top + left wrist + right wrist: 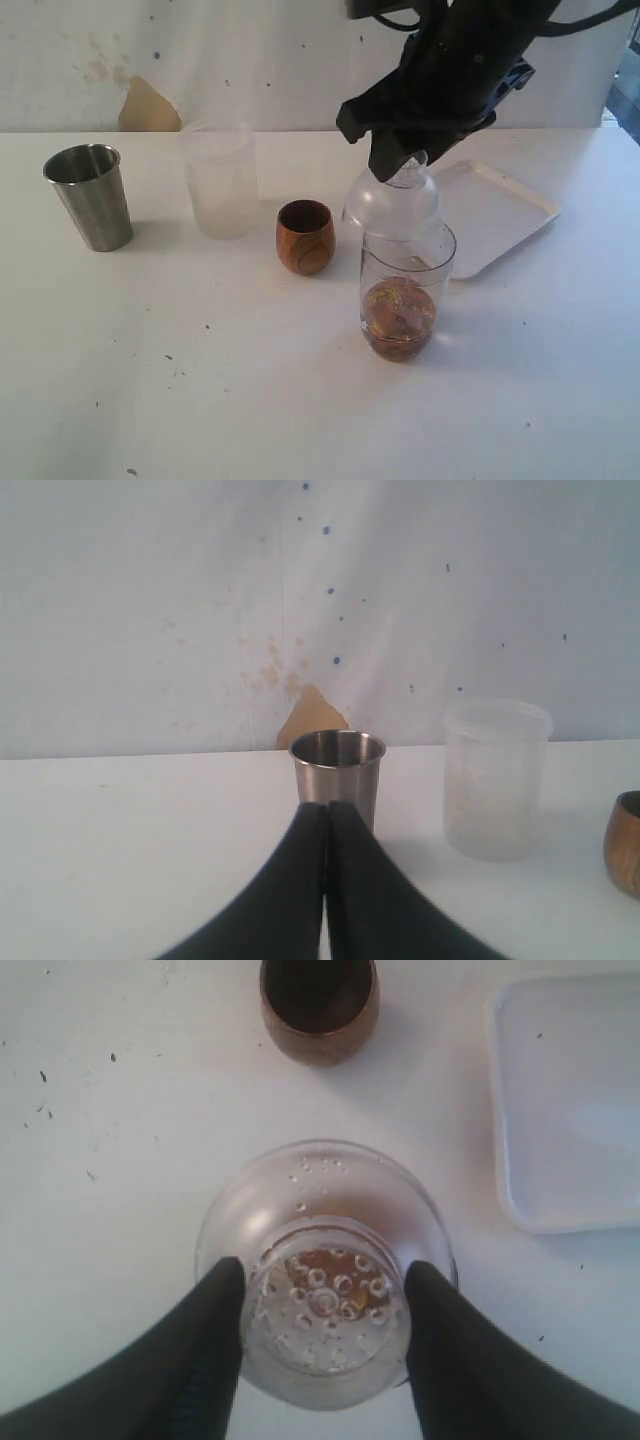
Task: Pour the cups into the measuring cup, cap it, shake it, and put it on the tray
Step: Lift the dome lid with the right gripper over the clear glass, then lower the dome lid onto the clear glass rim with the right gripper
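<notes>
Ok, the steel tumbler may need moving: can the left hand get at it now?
Probably yes. The steel tumbler stands upright straight ahead of the left hand, nothing between, the frosted cup off to its side. The hand is shut, so it must open first.

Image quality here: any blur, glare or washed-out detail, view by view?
Exterior view: soft overall; the black right gripper reads as a dark mass. Left wrist view: the black left gripper, shut, is blurred up close, the tapered stainless-steel tumbler behind it sharper. Right wrist view: the flat white tray nearly washes into the white table; the clear domed cap is legible.
</notes>
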Motion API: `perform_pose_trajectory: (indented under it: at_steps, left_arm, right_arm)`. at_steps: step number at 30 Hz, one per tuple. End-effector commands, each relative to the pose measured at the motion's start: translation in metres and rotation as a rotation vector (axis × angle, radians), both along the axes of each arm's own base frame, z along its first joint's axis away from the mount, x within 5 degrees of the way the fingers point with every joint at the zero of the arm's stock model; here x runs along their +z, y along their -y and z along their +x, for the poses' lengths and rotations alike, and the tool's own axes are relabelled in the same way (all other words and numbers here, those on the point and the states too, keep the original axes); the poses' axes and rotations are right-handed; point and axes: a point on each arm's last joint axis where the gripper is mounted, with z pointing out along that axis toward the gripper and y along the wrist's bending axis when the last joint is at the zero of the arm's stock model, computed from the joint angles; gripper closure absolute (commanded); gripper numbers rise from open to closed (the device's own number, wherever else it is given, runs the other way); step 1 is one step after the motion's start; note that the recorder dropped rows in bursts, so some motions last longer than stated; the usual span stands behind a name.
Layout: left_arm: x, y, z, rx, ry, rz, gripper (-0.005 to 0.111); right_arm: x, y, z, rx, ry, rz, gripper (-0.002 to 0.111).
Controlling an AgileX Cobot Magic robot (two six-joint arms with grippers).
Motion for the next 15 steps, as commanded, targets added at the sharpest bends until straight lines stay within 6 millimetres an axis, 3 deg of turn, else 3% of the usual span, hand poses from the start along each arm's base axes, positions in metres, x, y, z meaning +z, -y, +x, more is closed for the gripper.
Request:
perform_pose_trajectory:
  at_steps: [1,15]
  left_arm:
    - [-0.0012,0.0002,-0.0001,-0.005,0.003,-0.01,0.106]
    - [-0.0012,0.0002,-0.0001,-0.005,0.003,-0.01,0.106]
  right_arm:
    - [0.0003,0.0017,0.0025,0.007,0.019,-0.035,0.108]
    - [0.0008,0.0026,0.0029,-0.032,0.017,-0.031,0.108]
